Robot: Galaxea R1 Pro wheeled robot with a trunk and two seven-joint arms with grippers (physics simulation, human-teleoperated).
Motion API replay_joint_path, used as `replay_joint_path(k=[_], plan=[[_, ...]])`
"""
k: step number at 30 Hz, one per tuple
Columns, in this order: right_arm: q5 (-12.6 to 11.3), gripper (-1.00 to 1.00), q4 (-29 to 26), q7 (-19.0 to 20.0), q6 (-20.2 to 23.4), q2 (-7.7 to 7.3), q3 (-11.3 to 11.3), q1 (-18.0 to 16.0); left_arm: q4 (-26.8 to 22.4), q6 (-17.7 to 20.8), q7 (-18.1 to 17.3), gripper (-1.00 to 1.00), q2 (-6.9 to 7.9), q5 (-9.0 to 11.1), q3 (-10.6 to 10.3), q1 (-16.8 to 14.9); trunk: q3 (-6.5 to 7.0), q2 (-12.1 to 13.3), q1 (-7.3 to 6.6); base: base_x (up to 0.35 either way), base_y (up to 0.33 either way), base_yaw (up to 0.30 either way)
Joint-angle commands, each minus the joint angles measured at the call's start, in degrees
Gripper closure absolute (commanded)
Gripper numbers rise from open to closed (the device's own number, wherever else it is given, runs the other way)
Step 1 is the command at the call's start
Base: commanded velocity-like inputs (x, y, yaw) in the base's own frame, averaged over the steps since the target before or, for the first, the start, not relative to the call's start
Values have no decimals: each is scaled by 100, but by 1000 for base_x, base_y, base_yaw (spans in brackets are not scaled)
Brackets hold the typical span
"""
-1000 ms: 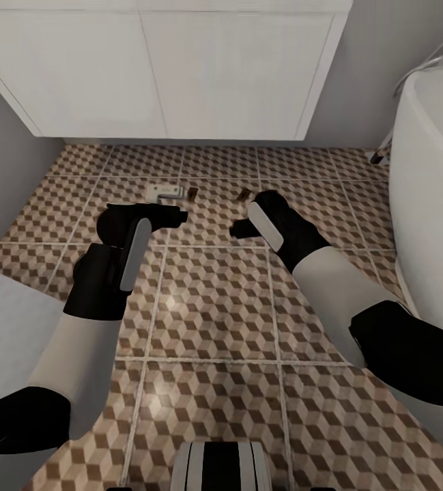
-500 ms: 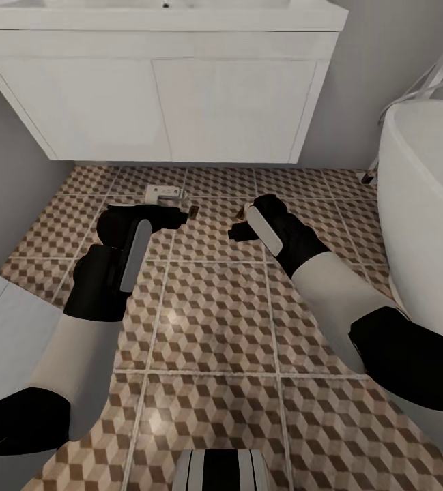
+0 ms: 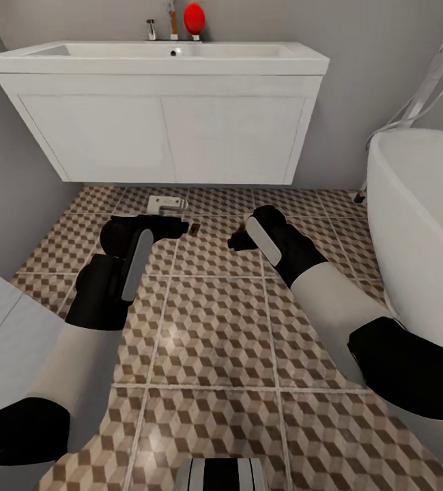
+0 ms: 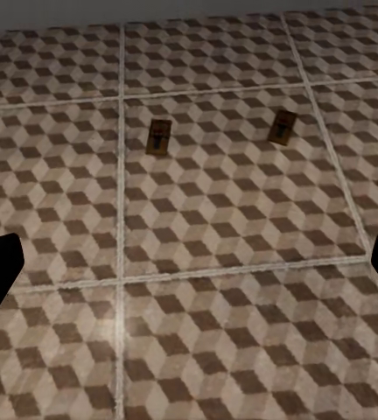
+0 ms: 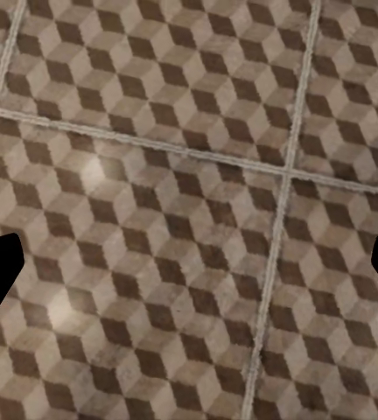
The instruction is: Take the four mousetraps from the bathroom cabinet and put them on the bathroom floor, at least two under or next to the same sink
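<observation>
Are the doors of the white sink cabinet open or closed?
Closed: on the white sink cabinet both door fronts lie flush with the frame, with a thin seam between them.

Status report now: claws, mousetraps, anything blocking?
Both claws open, empty: left claw, right claw. Two mousetraps flat on bathroom floor. Nothing blocking.

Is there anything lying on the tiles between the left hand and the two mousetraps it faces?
Nothing visible. In the left wrist view, bare floor lies between the open left hand and both mousetraps, which lie flat and apart on the same tile.
</observation>
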Motion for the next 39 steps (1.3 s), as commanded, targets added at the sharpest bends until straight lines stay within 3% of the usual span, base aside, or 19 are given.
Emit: replay_joint_path(k=[1, 11, 39], plan=[[-53, -100, -7, -54, 10, 0, 11, 14, -3, 20, 58, -100, 0, 60, -4, 32, 28, 0, -3, 0, 0, 0], [-52, -100, -17, -61, -19, 0, 13, 151, -3, 20, 60, -100, 1, 57, -8, 165, 341, 14, -29, 0, 0, 0], [-44, -100, -14, -68, -677, 0, 12, 970, -2, 20, 60, -100, -3, 67, -47, 711, 1218, 51, -101, 0, 0, 0]])
